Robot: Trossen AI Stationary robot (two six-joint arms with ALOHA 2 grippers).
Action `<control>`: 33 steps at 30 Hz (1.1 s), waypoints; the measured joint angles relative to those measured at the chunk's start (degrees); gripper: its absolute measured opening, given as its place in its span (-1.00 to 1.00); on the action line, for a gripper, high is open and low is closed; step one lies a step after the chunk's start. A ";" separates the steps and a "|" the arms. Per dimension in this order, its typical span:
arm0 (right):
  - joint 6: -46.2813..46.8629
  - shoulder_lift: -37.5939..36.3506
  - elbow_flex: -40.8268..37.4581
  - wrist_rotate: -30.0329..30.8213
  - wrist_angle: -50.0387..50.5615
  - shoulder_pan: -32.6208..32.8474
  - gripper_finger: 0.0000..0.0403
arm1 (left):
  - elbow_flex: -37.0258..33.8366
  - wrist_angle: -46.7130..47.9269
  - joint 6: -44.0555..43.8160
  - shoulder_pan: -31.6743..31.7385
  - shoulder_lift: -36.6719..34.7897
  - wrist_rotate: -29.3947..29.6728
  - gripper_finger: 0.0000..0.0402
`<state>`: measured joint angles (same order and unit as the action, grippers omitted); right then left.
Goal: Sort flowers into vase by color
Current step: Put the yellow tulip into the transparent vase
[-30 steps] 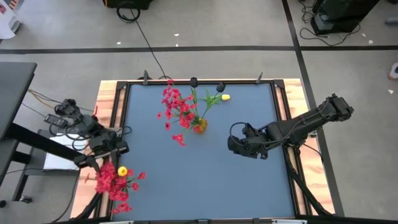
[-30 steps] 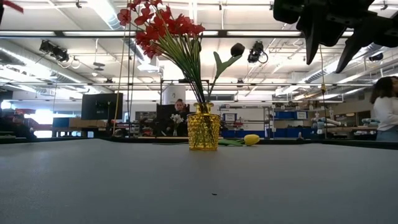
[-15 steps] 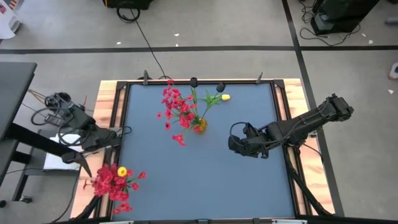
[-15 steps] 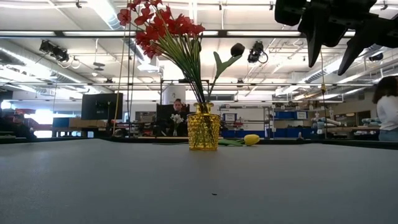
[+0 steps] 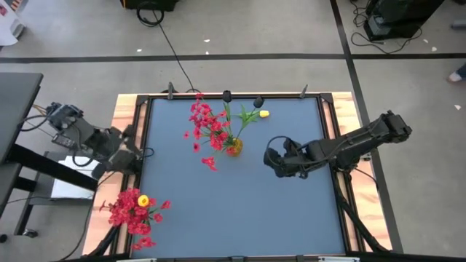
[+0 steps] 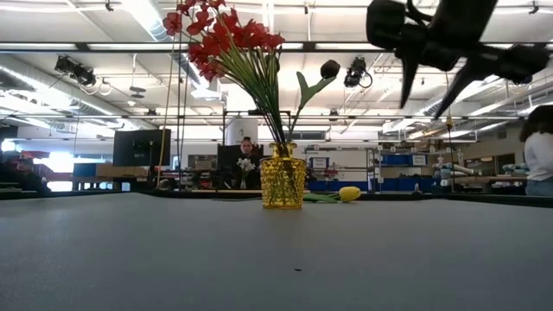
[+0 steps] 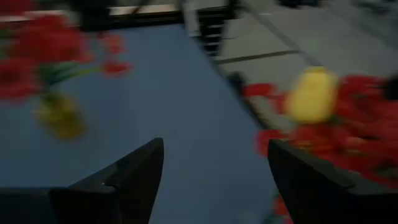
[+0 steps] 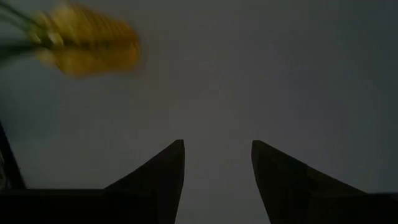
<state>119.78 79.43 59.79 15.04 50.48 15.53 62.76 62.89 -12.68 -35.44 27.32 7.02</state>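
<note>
An amber glass vase point(image 5: 234, 147) point(image 6: 282, 177) stands mid-table and holds red blossom stems and one stem with a dark bud point(image 6: 329, 68). A yellow tulip point(image 5: 263, 113) point(image 6: 349, 193) lies on the table behind the vase. A pile of red flowers point(image 5: 133, 212) point(image 7: 348, 118) with a yellow tulip head point(image 5: 143, 200) point(image 7: 311, 94) lies at the near-left corner, partly over the wooden rim. My left gripper point(image 5: 133, 151) point(image 7: 214, 146) hovers open at the left edge, on the far side of the pile. My right gripper point(image 5: 271, 161) point(image 6: 425, 99) point(image 8: 217, 144) hangs open above the table, right of the vase.
The dark blue table point(image 5: 240, 211) has bare room in its near half and to the right of the vase. A wooden rim point(image 5: 124, 124) frames it. Cables and a black stand lie off the left edge. People show in the room beyond the far edge.
My left gripper has drawn back from above the flower pile toward the far edge; the pile lies where it was. My right gripper has moved a little left toward the vase and has turned slightly.
</note>
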 joint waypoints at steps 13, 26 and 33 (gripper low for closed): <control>-49.43 1.46 0.00 0.73 -0.14 -19.41 -0.03 | 0.45 7.99 -13.76 0.02 1.89 14.41 0.33; -93.09 1.48 0.00 -8.92 -3.84 -42.51 -0.03 | 0.37 1.71 -17.69 9.49 14.79 17.88 0.33; -107.22 1.51 0.00 -14.07 -8.53 -49.25 -0.03 | 0.27 1.22 -14.51 23.65 14.83 13.43 0.33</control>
<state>12.57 80.94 59.79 0.97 41.95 -33.72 63.02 64.11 -27.19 -11.79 42.14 20.45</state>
